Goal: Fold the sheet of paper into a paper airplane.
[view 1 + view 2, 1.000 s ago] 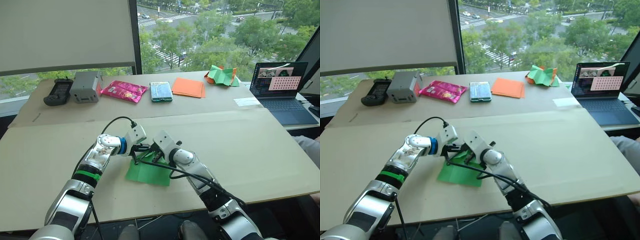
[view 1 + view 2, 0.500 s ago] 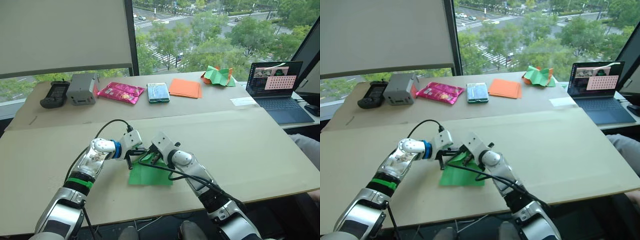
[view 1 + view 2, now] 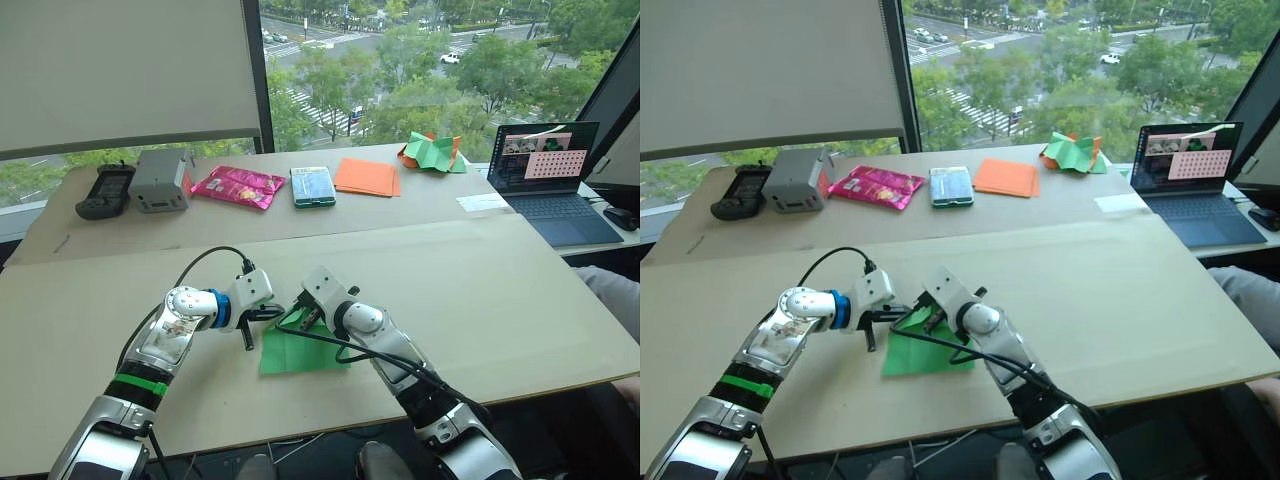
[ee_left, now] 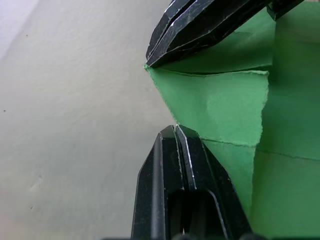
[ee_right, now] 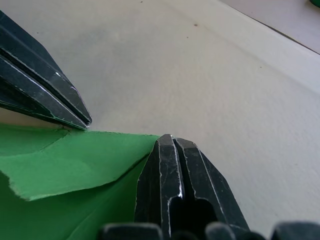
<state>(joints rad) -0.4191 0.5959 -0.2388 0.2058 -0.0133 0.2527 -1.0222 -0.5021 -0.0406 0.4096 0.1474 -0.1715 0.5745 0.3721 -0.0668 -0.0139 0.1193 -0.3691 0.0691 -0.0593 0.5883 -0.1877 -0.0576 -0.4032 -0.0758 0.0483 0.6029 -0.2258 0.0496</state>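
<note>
The sheet of paper [image 3: 300, 348], bright green and creased, lies flat on the tan table [image 3: 480, 300] near its front edge. One corner is folded over as a flap [image 4: 220, 105]. My left gripper [image 3: 268, 316] is shut, and its tip [image 4: 175, 129] touches the sheet's left edge. Just to its right, my right gripper [image 3: 303, 318] is also shut, its tip [image 5: 170, 137] resting on the sheet's far corner. There may be paper between either pair of fingers.
Along the table's far side lie a black handheld device [image 3: 104, 190], a grey box [image 3: 160, 180], a pink packet [image 3: 237, 185], a blue-green pack [image 3: 313, 186], flat orange sheets [image 3: 365, 176] and a crumpled green-and-orange heap [image 3: 432, 152]. A laptop [image 3: 545, 170] stands at the right.
The camera has shifted a little. My left gripper has drawn back to the left, away from the right gripper, along the sheet's edge. The sheet stays on the table.
</note>
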